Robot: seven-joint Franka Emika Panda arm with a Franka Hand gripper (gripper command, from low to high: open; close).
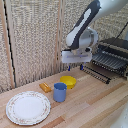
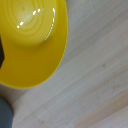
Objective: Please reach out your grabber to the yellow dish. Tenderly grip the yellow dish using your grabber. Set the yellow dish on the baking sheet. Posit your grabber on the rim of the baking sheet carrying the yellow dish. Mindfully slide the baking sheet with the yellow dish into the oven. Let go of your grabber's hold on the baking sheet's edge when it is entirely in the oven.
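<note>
Claw (image 1: pixel 80 65) hovering just above yellow dish (image 1: pixel 68 81), not touching; jaw state can't tell. Dish on desk (image 1: pixel 95 102) behind & right of blue cup, orange block (image 1: pixel 45 87) farther left. Oven (image 1: pixel 114 55) w/ tray (image 1: pixel 111 61) at exterior view's right.

The gripper (image 1: pixel 80 65) hangs above the yellow dish (image 1: pixel 68 81), clear of it; whether its fingers are parted is not visible. Around the dish on the wooden surface (image 1: pixel 95 102): a blue cup (image 1: pixel 60 92) just beside at 7 o'clock, an orange block (image 1: pixel 45 87) at 9, a patterned plate (image 1: pixel 28 107) farther toward 8. The oven (image 1: pixel 114 56), baking sheet (image 1: pixel 111 63) pulled out, stands at 2
</note>
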